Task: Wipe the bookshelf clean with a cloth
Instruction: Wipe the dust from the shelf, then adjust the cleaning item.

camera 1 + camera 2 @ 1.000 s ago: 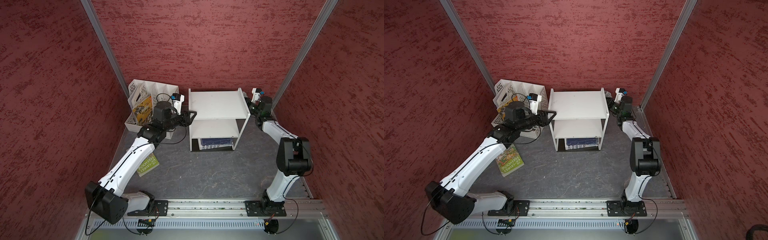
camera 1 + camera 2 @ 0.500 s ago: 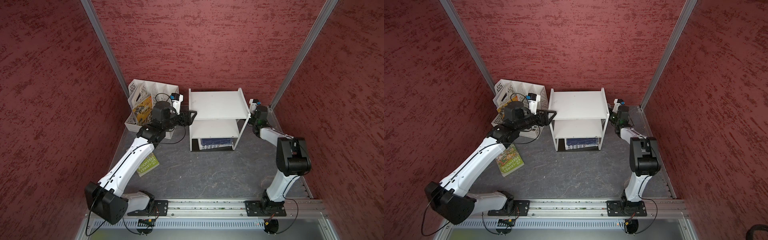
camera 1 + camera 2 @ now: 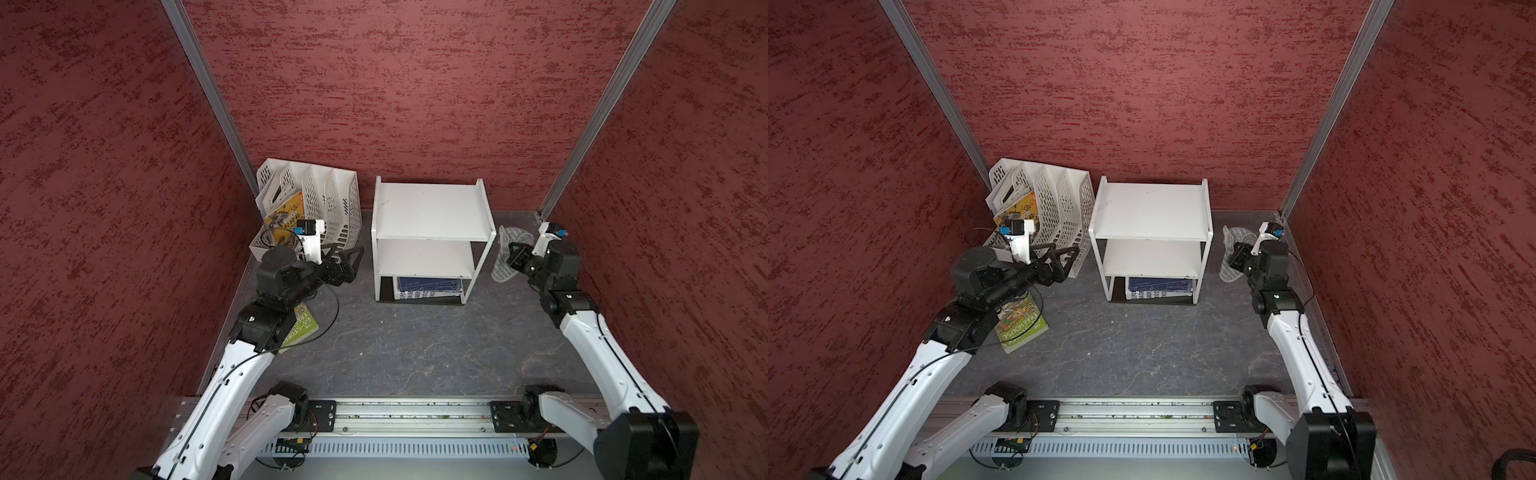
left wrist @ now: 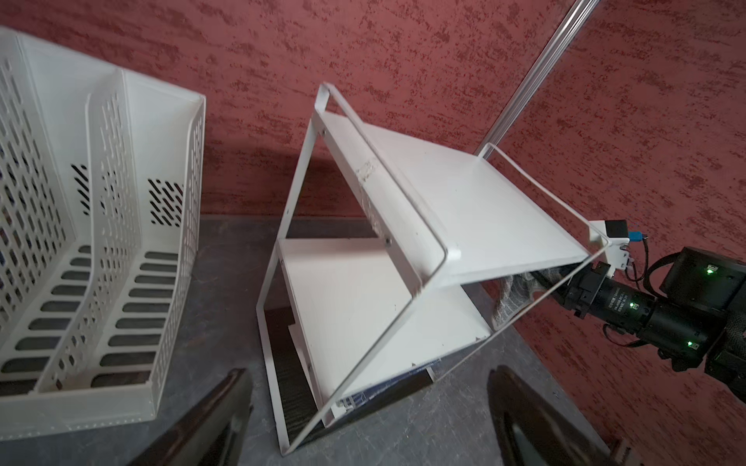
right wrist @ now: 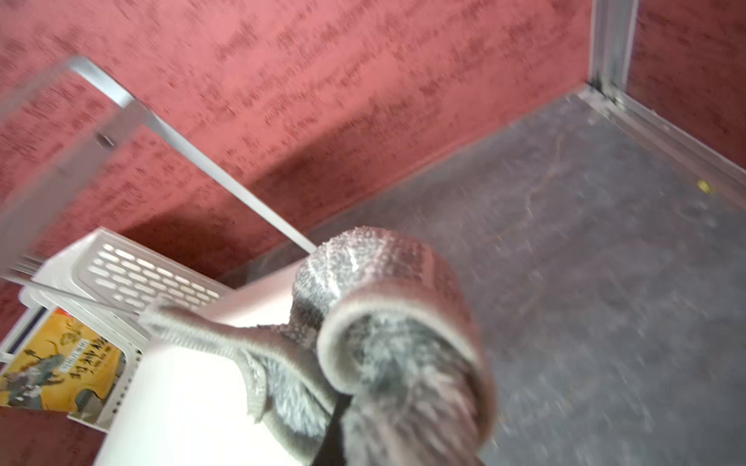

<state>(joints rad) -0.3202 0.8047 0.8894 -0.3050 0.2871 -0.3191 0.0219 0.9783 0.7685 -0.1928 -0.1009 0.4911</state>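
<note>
The white bookshelf [image 3: 432, 212] [image 3: 1150, 208] stands against the back wall, its top board bare. To its left, a short gap away, my left gripper [image 3: 353, 259] [image 3: 1069, 259] hovers open and empty. In the left wrist view its dark fingers [image 4: 214, 419] frame the bookshelf [image 4: 464, 201]. My right gripper [image 3: 515, 257] [image 3: 1237, 259] is shut on the grey-and-white striped cloth [image 3: 505, 253] [image 3: 1231, 253], just right of the shelf's thin frame leg. In the right wrist view the bunched cloth [image 5: 395, 343] hides the jaws and lies by a white board [image 5: 181, 403].
A white perforated file rack [image 3: 316, 208] with a yellow book [image 3: 286, 210] stands at the back left. A green paperback [image 3: 1017, 324] lies on the grey floor under my left arm. Blue books [image 3: 428, 286] lie on the shelf's lowest tier. Red walls close in on three sides.
My left gripper's jaws have spread wider. My right arm has carried the cloth from beside the top board out to the right of the shelf, at about the same height.
</note>
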